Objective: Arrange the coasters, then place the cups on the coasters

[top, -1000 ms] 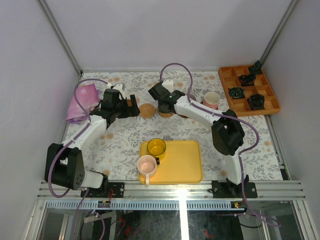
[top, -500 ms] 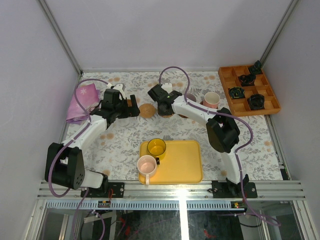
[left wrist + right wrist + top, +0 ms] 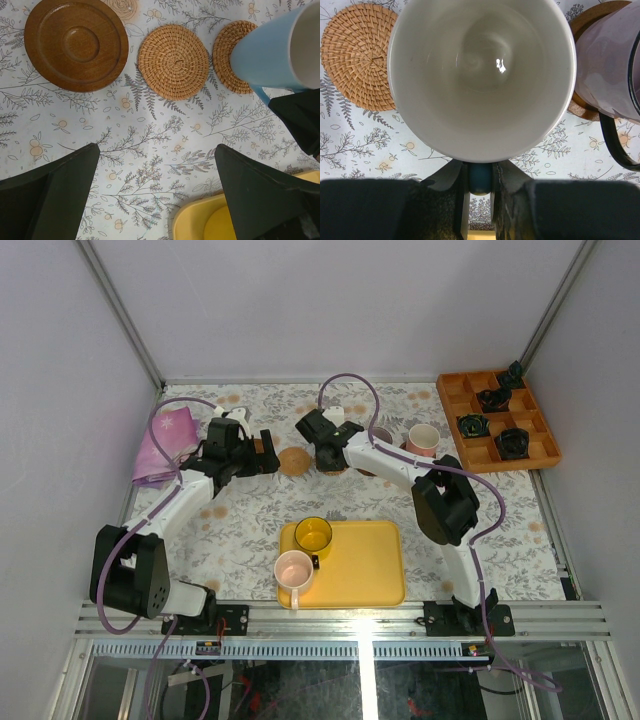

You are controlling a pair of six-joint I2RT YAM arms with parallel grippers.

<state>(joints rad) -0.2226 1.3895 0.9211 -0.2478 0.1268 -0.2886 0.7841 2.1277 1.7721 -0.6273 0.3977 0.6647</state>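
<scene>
On the floral-patterned worktop the task was judged to be a little past its middle: the coasters seemed to be arranged already in one row at the far side, and the placing of cups was partly done.

The flat yellow rectangular tray at the near side carried two cups that were not yet served, the translucent yellow handled cup and the pale pink handled cup. Both were well apart from the row.

The right tool was clenched on the handle of the light blue cup with a white inside. This cup was held over the tan woven round coaster on the right. Whether its bottom rested on that coaster could not be told.

The left tool was spread wide and grasped nothing, and it hung above bare worktop near the corner of the tray.

The purple-grey handled cup was standing on a dark brown round coaster, just beside the blue cup. The cream-pink cup was placed further right, and whether a coaster lay under it could not be told.

Two coasters were free for the two cups on the tray: the tan woven round coaster in the middle and the dark brown wooden ringed coaster at the left end.
</scene>
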